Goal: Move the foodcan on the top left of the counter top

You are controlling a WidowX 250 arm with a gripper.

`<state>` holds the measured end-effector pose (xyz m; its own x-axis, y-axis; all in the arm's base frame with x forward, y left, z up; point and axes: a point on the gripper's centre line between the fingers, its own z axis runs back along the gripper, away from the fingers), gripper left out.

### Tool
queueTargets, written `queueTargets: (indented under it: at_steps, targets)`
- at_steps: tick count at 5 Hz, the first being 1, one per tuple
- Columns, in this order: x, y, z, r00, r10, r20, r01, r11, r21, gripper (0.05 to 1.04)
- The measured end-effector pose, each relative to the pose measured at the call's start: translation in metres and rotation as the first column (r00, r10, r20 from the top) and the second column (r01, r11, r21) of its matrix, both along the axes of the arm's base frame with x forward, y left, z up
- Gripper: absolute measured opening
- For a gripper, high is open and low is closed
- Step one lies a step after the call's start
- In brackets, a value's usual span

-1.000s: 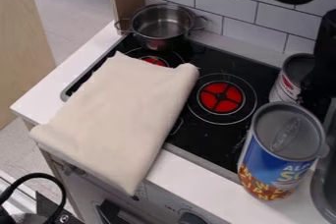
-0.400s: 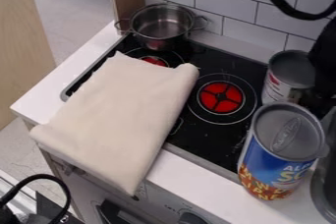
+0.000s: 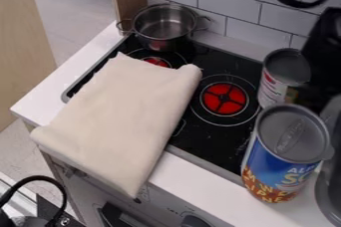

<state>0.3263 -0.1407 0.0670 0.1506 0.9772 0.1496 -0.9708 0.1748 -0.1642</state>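
My black gripper [image 3: 301, 96] is at the right side of the view, shut on a food can [image 3: 271, 87] with a grey top and a white and red label. The can is upright at the right rear of the black stovetop, behind the big blue can. Part of its right side is hidden by the gripper, and its lower end is partly behind the blue can. I cannot tell whether its base touches the surface. The white counter top [image 3: 43, 94] runs along the stove's left side.
A large blue can [image 3: 276, 171] stands at the front right, beside a dark basin [image 3: 326, 191]. A cream cloth [image 3: 123, 116] covers the stove's left part. Behind it sits a metal pot [image 3: 164, 27] by the tiled wall [image 3: 236, 14].
The food can and my gripper have moved left together, and the can also sits a little higher in the view. The blue can, cloth and pot have stayed put.
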Motion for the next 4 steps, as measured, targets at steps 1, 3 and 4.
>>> queueTargets:
  at_steps: [1, 3, 4]
  targets:
    - [0.003, 0.014, -0.004, 0.994, -0.094, -0.050, 0.092, 0.995, -0.047, 0.997]
    - [-0.002, 0.037, -0.012, 0.974, -0.208, -0.087, 0.203, 0.977, -0.062, 0.997]
    - [0.000, 0.045, -0.012, 0.955, -0.281, -0.095, 0.277, 0.959, -0.054, 0.997]
